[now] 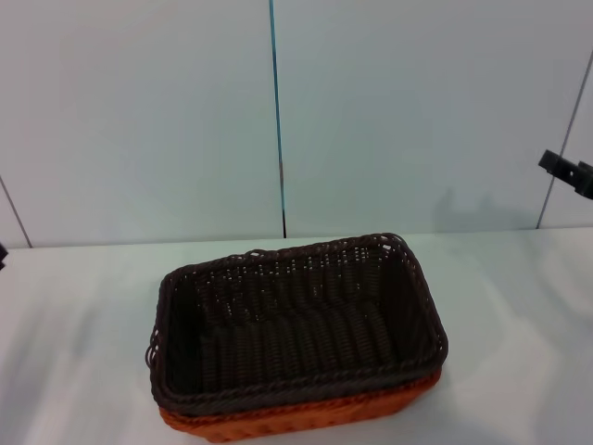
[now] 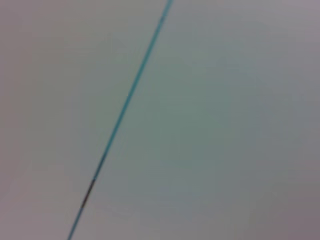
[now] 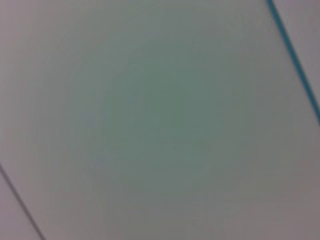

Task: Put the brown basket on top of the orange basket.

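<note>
The brown basket [image 1: 296, 315] sits nested on top of the orange basket [image 1: 306, 415] on the white table, near its front edge in the head view. Only the orange basket's lower front and right side show below the brown rim. The brown basket is empty and sits slightly askew. A dark part of my right gripper [image 1: 567, 171] shows at the right edge, raised and well away from the baskets. Only a dark sliver of my left arm [image 1: 2, 253] shows at the left edge. Both wrist views show only the pale wall.
The white table [image 1: 519, 306] stretches to both sides of the baskets. A pale panelled wall [image 1: 398, 111] with a thin teal seam [image 1: 276, 111] stands behind it.
</note>
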Controlling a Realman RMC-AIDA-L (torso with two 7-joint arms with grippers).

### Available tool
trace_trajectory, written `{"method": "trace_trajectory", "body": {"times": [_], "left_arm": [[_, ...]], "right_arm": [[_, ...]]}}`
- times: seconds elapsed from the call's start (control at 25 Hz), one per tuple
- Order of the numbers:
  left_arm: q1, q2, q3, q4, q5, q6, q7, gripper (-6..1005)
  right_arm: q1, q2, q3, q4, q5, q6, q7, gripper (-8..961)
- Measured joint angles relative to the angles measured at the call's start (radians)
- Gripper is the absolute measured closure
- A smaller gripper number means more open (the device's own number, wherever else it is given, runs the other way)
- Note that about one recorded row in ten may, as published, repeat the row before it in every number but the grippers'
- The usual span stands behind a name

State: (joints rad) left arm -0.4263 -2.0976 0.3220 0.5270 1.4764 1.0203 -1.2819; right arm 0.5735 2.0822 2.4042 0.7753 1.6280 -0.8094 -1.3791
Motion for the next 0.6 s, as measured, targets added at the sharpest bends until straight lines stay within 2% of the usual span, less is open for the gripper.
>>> {"method": "trace_trajectory", "body": {"times": [0.24,0.48,0.6], "left_arm": [[-0.039,-0.004,0.004,-0.063,-0.053,0.022,0.128,125],[-0.098,0.008,0.054,-0.122,-0.045,0.043,0.161,125],[-0.122,0.011,0.061,-0.150,-0.048,0.069,0.160,125]], "right_arm": [[0.004,-0.006,0.001,-0.060,-0.008,0.051,-0.021,233],[0.009,-0.004,0.007,-0.121,0.009,0.061,-0.215,236],[0.007,-0.003,0.027,-0.147,0.064,0.023,-0.282,238]]}}
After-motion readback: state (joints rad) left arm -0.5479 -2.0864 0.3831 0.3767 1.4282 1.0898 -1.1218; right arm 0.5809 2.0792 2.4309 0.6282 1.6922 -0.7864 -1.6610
